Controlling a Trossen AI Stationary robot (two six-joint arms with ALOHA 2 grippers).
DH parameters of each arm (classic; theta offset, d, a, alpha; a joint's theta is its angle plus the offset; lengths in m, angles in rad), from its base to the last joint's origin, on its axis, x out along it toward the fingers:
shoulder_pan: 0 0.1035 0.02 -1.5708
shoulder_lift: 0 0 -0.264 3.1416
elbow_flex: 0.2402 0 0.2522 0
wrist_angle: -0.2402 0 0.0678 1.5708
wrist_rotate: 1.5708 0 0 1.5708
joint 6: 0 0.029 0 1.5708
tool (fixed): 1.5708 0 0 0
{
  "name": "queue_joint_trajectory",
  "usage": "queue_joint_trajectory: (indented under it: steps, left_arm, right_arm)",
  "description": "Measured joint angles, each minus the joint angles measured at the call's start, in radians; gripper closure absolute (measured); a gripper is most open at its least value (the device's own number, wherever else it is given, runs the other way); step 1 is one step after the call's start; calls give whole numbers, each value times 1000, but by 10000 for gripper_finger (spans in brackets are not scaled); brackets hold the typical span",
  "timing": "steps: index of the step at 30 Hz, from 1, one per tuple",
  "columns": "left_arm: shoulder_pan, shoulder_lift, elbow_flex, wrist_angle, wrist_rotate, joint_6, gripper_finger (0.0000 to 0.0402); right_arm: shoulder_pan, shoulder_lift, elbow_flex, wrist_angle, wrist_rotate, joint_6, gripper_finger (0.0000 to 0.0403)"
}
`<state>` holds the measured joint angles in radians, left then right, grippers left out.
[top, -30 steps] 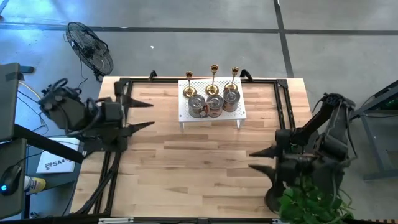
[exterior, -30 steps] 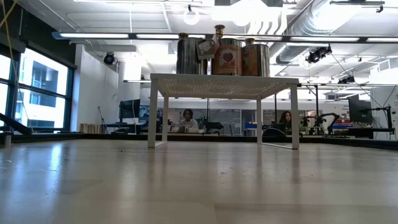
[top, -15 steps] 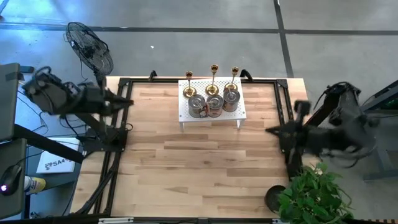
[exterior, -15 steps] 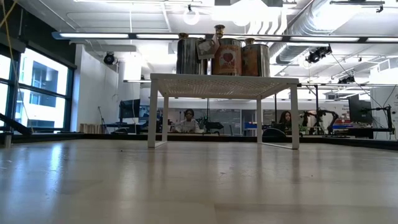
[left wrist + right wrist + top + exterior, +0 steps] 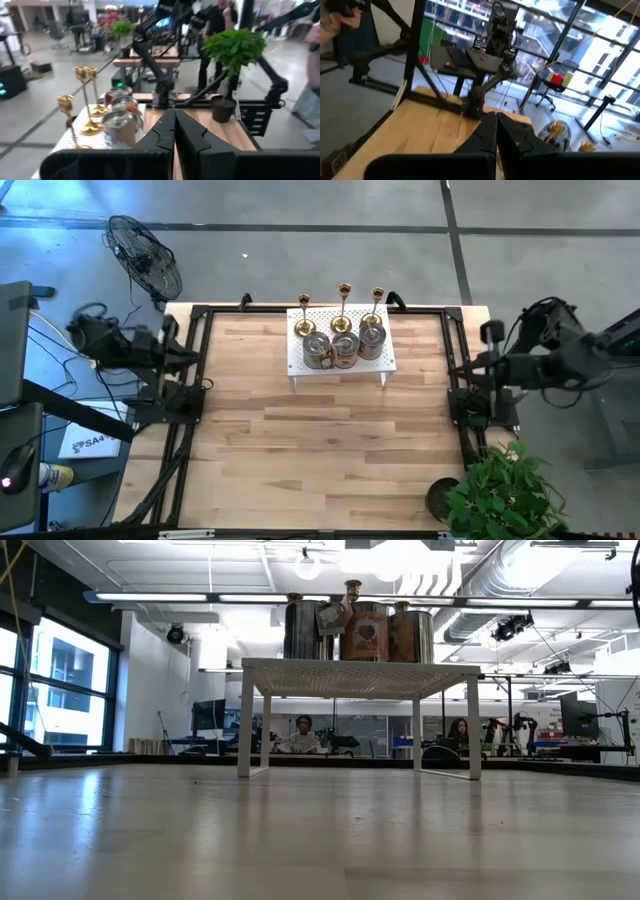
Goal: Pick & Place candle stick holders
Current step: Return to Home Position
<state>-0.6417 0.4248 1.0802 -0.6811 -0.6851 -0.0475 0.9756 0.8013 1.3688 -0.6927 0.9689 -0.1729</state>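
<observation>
Overhead and table-level views, both on rack (image 5: pixel 298 361)

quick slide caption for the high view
Three gold candlesticks and three silver holders stand on the rack; left arm and right arm moving beside the table.

The left arm (image 5: pixel 125 345) is dark, nearly black, built of chunky rounded joints, with thin black cables (image 5: pixel 88 312) looping at the end farthest from its pincer. The left pincer (image 5: pixel 175 112) is matte black: two tapering fingers (image 5: pixel 162 132) with stepped, angular edges (they meet along a thin seam), and a broad flat block (image 5: pixel 105 165) just behind them. The right arm (image 5: pixel 540 360) is equally dark, and the right pincer (image 5: pixel 496 116) shows the same pointed black shape.
</observation>
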Motion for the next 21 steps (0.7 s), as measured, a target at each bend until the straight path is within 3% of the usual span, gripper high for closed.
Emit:
queue_joint_trajectory:
  steps: [5, 10, 13, 21]
  left_arm:
    - [0, -230, -296, 179, 48, 15, 401]
    - [0, -411, -497, 267, 80, 6, 401]
    - [0, -417, -551, 281, 81, -10, 401]
    - [0, -417, -697, 346, 228, -36, 401]
  right_arm:
    - [1, -100, -168, 15, -11, 74, 402]
    - [1, -220, -352, 49, -8, 166, 403]
    - [1, -295, -467, 153, -13, 167, 403]
    - [0, -419, -722, 396, -41, 105, 403]
